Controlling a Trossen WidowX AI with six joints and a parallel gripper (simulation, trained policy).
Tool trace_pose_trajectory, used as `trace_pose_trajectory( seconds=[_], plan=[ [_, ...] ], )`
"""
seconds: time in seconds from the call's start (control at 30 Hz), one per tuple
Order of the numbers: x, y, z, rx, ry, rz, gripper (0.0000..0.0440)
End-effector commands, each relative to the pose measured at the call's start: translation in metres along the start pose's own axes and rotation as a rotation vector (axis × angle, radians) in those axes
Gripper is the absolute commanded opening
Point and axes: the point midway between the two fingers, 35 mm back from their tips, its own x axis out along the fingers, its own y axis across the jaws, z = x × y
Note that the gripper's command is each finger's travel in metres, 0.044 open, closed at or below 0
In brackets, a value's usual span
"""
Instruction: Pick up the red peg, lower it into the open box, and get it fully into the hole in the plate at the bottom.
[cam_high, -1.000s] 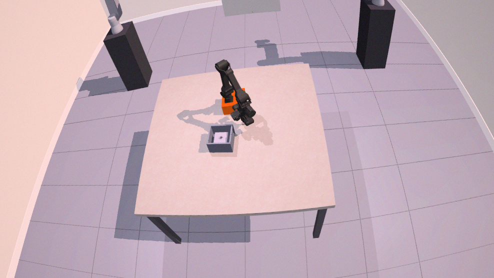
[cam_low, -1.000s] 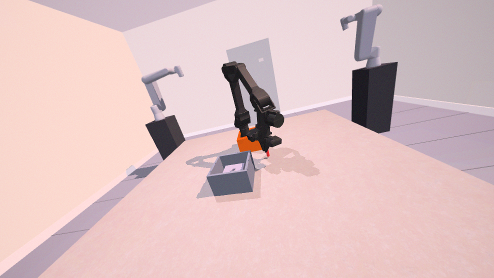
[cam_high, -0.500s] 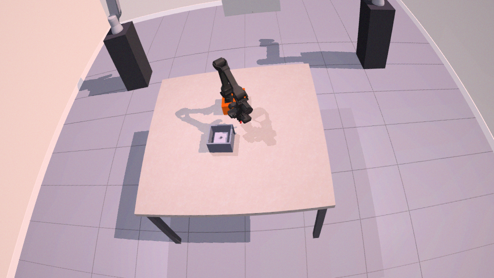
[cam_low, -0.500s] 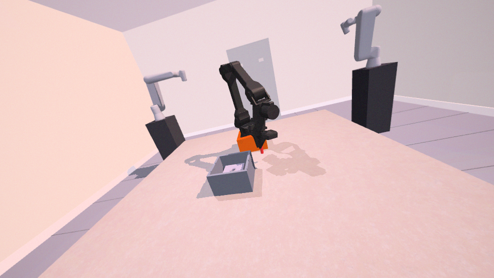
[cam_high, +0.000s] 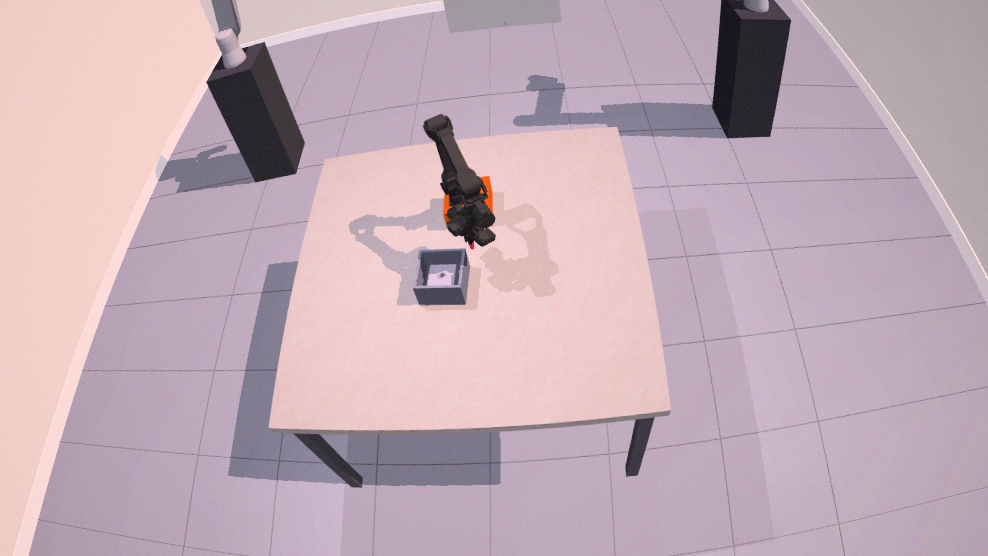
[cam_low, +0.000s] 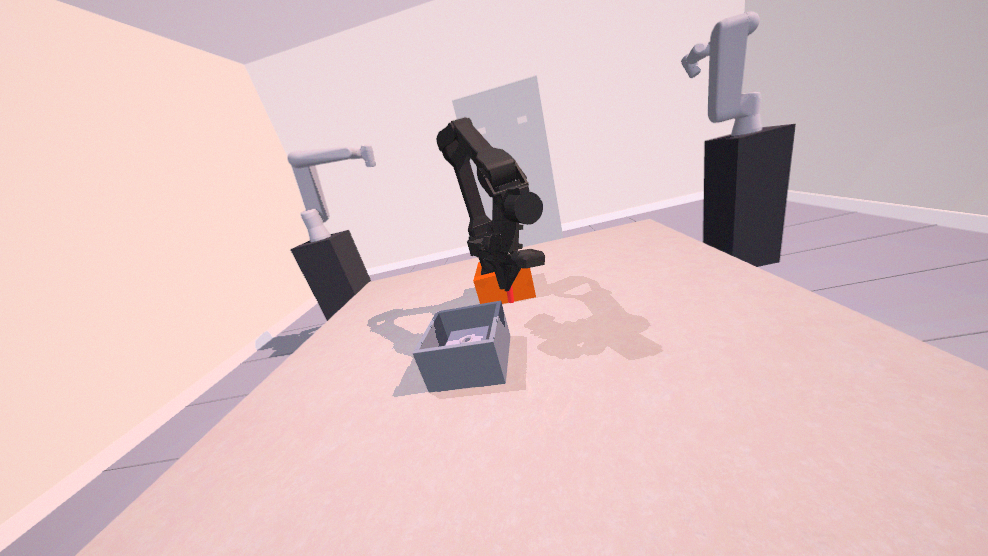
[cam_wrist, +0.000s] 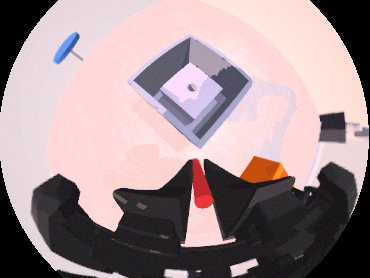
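The red peg (cam_high: 472, 245) (cam_low: 511, 296) (cam_wrist: 201, 186) is held between the fingertips of my gripper (cam_low: 509, 287) (cam_wrist: 197, 162), which is shut on it. In the wrist view one round end of the peg points toward the camera. The gripper and peg are off the table, behind and a little to the right of the box in the top and exterior views. The open grey box (cam_high: 442, 295) (cam_low: 461, 367) (cam_wrist: 165, 114) stands on the table. The pale plate (cam_high: 435, 276) (cam_wrist: 179, 85) at its bottom has a small round hole (cam_wrist: 192, 87) near its middle.
The orange block (cam_high: 487, 186) (cam_low: 523, 286) (cam_wrist: 260, 169) at the arm's base stands behind the box on the table (cam_high: 483, 373) (cam_low: 552, 456). The box's walls rise around the plate. Two dark pedestals with pale arms stand beyond the table. A blue disc (cam_wrist: 66, 48) shows in the wrist view.
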Motion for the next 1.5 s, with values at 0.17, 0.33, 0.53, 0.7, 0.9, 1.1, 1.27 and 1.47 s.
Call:
trace_pose_trajectory(
  seconds=[0.17,0.33,0.53,0.7,0.9,1.1,1.27,1.47],
  plan=[
    [-0.008,0.006,0.033,0.013,-0.020,0.012,0.0000],
    [-0.008,0.008,0.053,0.032,-0.018,0.012,0.0000],
    [-0.004,0.006,0.078,0.063,-0.005,0.009,0.0000],
    [0.003,0.003,0.098,0.094,0.008,0.007,0.0000],
    [0.017,0.000,0.118,0.129,0.030,0.002,0.0000],
    [0.037,-0.002,0.129,0.153,0.055,0.000,0.0000],
    [0.055,-0.005,0.131,0.151,0.080,-0.008,0.0073],
    [0.070,-0.007,0.132,0.122,0.109,-0.028,0.0157]
  ],
)
